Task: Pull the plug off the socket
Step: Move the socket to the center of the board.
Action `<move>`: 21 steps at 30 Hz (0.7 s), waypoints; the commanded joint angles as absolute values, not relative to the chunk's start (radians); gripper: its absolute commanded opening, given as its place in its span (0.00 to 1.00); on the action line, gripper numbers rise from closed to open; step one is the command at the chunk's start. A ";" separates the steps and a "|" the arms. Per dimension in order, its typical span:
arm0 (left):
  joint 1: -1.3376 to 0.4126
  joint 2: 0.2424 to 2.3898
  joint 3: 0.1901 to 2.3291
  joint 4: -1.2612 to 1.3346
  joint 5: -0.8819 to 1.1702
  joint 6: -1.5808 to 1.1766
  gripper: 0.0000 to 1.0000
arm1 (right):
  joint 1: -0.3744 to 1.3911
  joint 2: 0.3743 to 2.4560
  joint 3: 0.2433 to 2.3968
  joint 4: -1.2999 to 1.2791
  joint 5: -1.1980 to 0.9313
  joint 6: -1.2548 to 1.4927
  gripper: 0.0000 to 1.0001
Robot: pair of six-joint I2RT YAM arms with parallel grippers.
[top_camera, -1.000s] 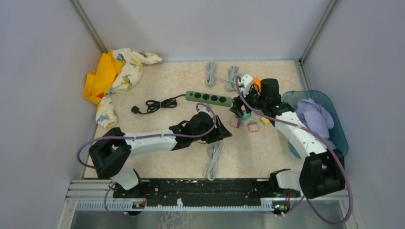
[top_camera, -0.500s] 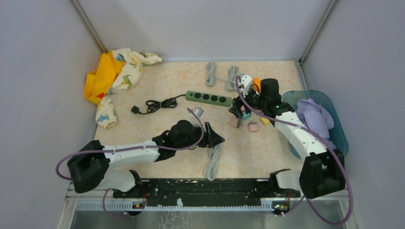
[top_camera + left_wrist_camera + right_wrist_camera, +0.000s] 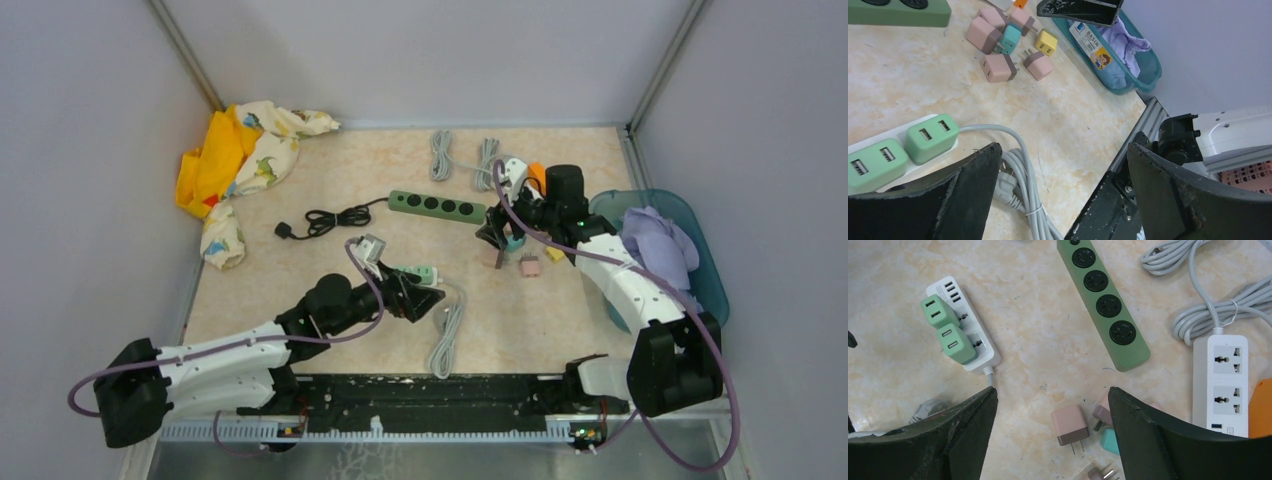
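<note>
Green plugs point(image 3: 955, 344), two: seated side by side in white power strip point(image 3: 979, 347), which lies flat on the table point(image 3: 1038, 355) close beside the left gripper point(image 3: 1063, 150). Left gripper: jaws wide apart, holding nothing. Right gripper point(image 3: 1052, 392): jaws apart, empty, above loose pink adapters point(image 3: 1069, 424) near dark green strip point(image 3: 1103, 305).

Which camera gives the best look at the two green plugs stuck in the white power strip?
The right wrist view. It shows both green plugs and the whole white power strip from above, with nothing in front. The left wrist view is close but crops them at the frame edge. The top view shows them tiny.
</note>
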State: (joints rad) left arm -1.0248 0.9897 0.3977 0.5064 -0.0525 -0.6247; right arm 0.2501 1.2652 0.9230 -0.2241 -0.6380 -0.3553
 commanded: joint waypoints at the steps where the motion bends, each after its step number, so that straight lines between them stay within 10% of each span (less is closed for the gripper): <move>1: -1.016 0.913 0.350 0.549 -0.108 -0.520 1.00 | 0.244 1.235 0.927 -0.198 -0.700 -0.368 0.81; 21: -1.006 0.681 0.433 0.090 -0.357 -0.172 1.00 | 0.258 1.249 0.896 -0.212 -0.983 -0.438 0.81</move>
